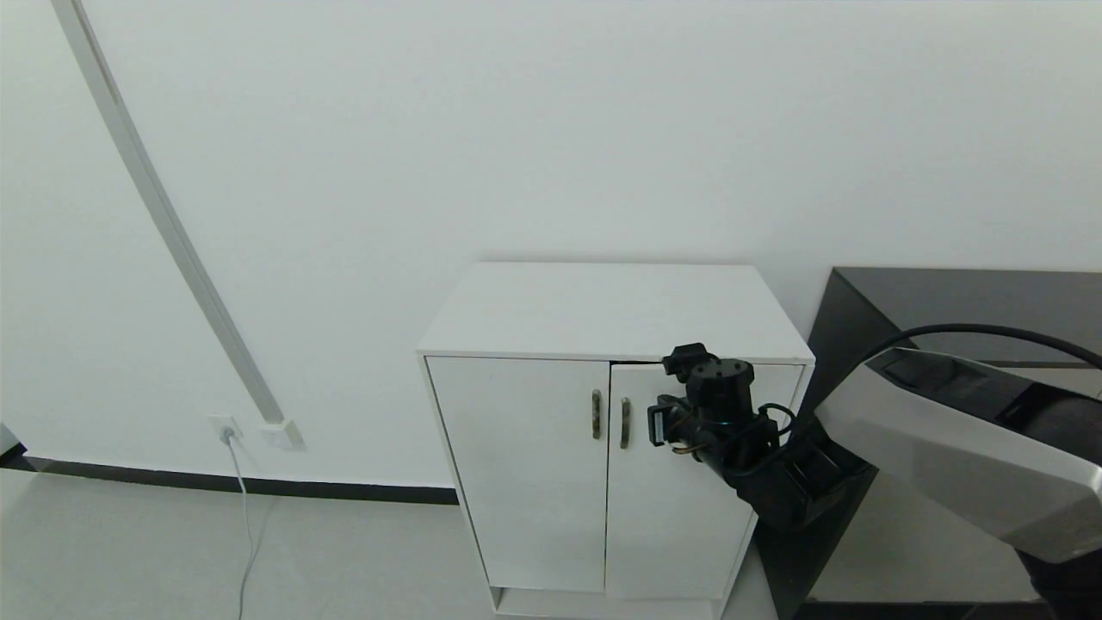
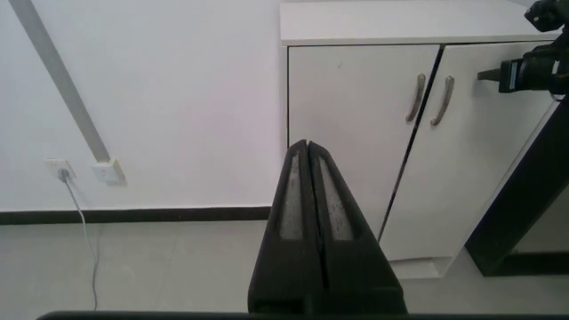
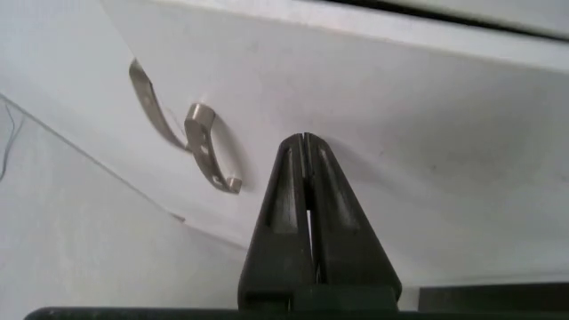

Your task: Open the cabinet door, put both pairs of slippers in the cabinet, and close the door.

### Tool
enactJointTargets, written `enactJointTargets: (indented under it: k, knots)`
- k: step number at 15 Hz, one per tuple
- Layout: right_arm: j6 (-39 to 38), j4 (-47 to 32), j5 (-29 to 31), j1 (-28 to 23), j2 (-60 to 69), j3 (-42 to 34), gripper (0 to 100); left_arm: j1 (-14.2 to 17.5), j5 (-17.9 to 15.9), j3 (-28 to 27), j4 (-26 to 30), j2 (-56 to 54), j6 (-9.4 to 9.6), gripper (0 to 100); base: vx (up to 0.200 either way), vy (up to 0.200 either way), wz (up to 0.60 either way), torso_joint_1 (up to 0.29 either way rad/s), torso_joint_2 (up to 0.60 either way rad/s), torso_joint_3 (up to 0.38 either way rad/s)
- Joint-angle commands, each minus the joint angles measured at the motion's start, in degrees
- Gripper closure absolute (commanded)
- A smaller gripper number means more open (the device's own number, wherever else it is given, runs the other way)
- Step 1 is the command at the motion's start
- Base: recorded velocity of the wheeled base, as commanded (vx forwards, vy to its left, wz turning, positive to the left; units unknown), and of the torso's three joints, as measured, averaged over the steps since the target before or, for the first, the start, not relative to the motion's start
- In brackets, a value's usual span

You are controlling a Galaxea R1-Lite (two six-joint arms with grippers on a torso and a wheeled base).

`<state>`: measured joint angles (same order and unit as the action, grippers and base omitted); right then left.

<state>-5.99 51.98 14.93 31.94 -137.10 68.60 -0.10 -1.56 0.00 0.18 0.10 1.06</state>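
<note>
From the head view, the white cabinet (image 1: 603,310) stands against the wall with a black desk (image 1: 947,297) crowding its right. The right gripper (image 1: 656,424) hovers beside the right door's handle (image 1: 625,423).

Left wrist view: the left gripper (image 2: 308,147) has its 2 fingers pressed together, empty, well apart from the cabinet.

Right wrist view: the fingers are closed and empty, near the door (image 3: 400,98).

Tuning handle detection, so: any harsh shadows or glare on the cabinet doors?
Head view: cabinet doors evenly, softly lit, no glare. Right wrist view: door handles throw no hard shadow on the panel beside the shut right gripper. Left wrist view: doors equally flat-lit, handles plainly darker than the white.
</note>
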Motion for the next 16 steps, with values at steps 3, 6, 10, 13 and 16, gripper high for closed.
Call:
enactJointTargets:
  k: [3,6,10,13,16]
  knots:
    - [0.0,1.7,0.0,-0.2,-1.6,1.0,100,0.0,0.0,0.0,0.0,0.0,-0.01,100,0.000,0.000,0.00,0.000,0.00,0.000]
    - [0.0,2.4,0.0,-0.3,-1.7,1.3,100,0.0,0.0,0.0,0.0,0.0,-0.01,100,0.000,0.000,0.00,0.000,0.00,0.000]
    - [0.1,4.6,0.0,-0.4,-2.6,2.1,100,0.0,0.0,0.0,0.0,0.0,-0.01,100,0.000,0.000,0.00,0.000,0.00,0.000]
    - [0.4,7.0,0.0,-0.4,-3.4,2.2,100,0.0,0.0,0.0,0.0,0.0,-0.01,100,0.000,0.000,0.00,0.000,0.00,0.000]
    - [0.3,7.6,-0.2,-0.4,-3.4,2.3,100,0.0,0.0,0.0,0.0,0.0,-0.01,100,0.000,0.000,0.00,0.000,0.00,0.000]
